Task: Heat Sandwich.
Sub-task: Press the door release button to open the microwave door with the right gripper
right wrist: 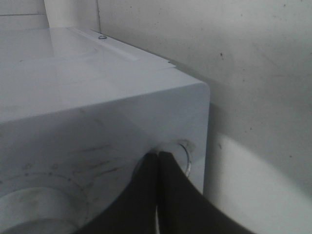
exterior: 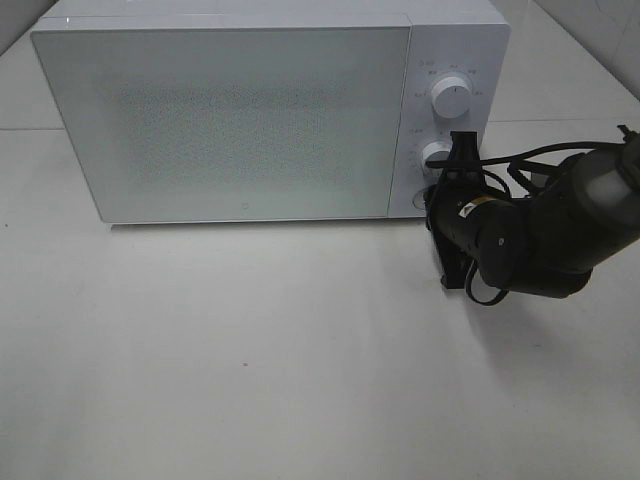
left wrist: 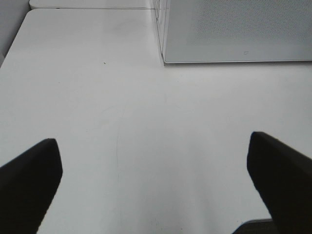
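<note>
One tool does the work here. The right tool [exterior: 430,197], its fingers [right wrist: 146,195] pressed together with nothing between them, points toward nine o'clock in the high view. Its tip touches a small round button [right wrist: 184,148] on the microwave [exterior: 455,40], at about six o'clock from the lower knob [exterior: 436,153]. The sandwich is nowhere in view (the frosted door [exterior: 220,120] is shut, so it may sit inside; I cannot tell). The button lies straight ahead along the tool's long axis, so a push rather than a twist looks called for. The left tool [left wrist: 153,146] hangs spread over the table [left wrist: 122,97], well apart from the panel, so the right arm is far nearer.
</note>
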### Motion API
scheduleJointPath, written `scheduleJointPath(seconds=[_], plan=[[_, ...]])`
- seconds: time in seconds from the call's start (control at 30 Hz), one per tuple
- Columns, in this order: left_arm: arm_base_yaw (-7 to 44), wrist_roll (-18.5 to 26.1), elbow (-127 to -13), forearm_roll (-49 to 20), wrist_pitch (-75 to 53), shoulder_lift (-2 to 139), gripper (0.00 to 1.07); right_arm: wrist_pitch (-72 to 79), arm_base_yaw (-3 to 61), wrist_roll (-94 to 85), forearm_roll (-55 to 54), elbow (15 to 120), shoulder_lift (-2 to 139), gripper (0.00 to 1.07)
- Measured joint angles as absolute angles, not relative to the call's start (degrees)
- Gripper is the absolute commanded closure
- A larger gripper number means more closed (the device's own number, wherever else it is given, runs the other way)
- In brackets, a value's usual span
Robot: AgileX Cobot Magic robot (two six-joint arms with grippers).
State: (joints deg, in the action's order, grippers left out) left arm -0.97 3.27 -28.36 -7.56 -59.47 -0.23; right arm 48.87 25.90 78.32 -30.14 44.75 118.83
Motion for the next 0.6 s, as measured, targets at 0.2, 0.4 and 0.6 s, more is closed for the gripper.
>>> scheduleJointPath(seconds=[0.2,0.4,0.6], plan=[[-1.0,3.3,-28.4,-7.6,-59.5,-0.2,0.09,49.4,25.9,78.7,-29.7,44.7,118.9,1.07],[-1.0,3.3,-28.4,-7.6,-59.5,-0.2,0.09,51.1,25.9,78.9,-29.2,44.7,119.3,1.07],[-1.0,3.3,-28.4,-7.6,-59.5,-0.2,0.09,51.3,26.0,78.4,-29.3,45.4,120.0,1.07]])
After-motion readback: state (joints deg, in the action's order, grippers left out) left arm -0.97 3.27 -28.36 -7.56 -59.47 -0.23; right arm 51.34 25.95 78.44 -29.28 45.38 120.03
